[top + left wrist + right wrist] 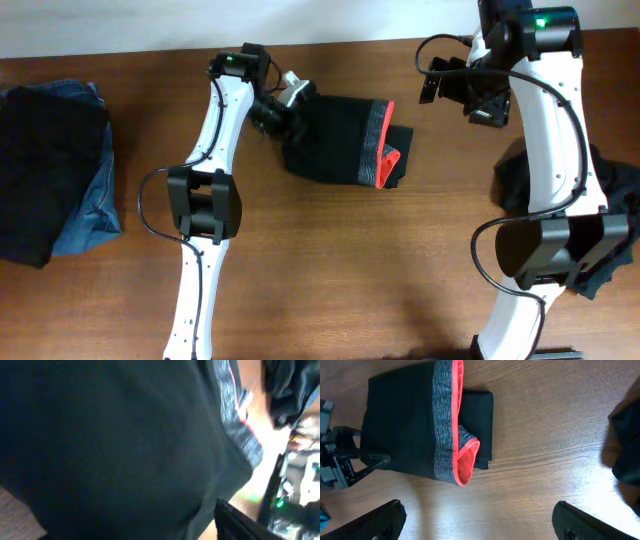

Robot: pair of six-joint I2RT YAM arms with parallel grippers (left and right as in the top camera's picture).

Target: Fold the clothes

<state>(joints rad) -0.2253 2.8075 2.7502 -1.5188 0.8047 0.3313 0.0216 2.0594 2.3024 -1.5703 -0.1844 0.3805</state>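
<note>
The black trousers [335, 140] lie folded in the middle of the table. Their grey waistband edged in red [378, 145] faces right and also shows in the right wrist view [445, 425]. My left gripper [287, 112] sits at the trousers' left edge. Black cloth [125, 445] fills its wrist view and hides one finger. The other finger [242, 522] stands far off to the side, so the jaws are apart. My right gripper [470, 95] hovers right of the trousers, open with only bare wood between its fingers [375, 522].
A stack of folded dark and blue denim clothes [55, 175] lies at the table's left edge. A loose heap of dark garments [605, 190] sits at the right, behind the right arm. The wooden table [350, 270] shows bare at the front.
</note>
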